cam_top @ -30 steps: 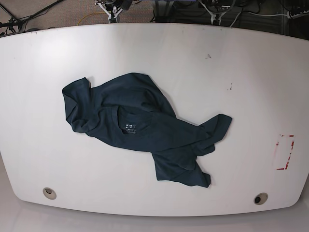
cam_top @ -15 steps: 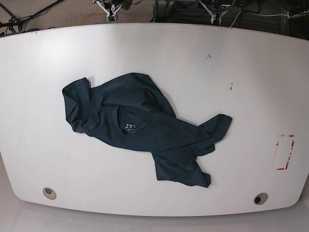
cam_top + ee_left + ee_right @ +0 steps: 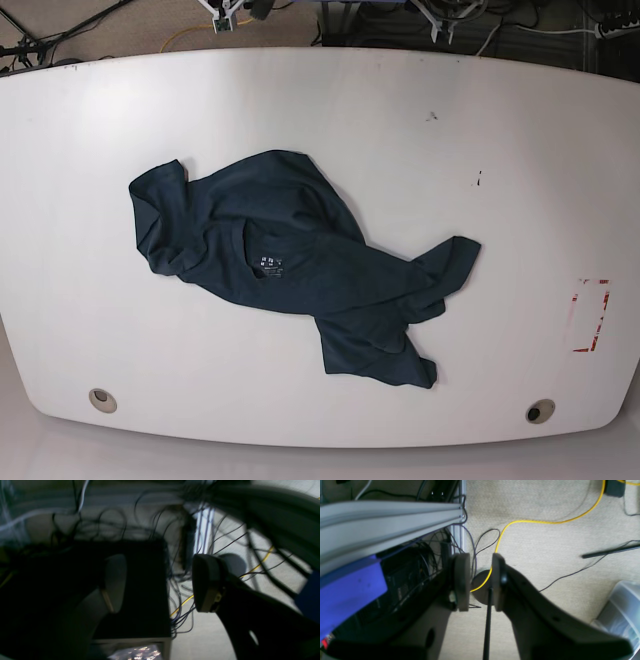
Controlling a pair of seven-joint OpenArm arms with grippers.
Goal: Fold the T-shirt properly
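Left hand [image 3: 157, 582] off table, wide open, empty; right hand [image 3: 480, 581] narrowly parted, empty. T-shirt [image 3: 290, 265] crumpled.

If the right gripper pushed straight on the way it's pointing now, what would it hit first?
Probably the yellow cable and a dark round disc on the carpet, seen between the right gripper jaws. Depth is unclear. The T-shirt is not in its line.
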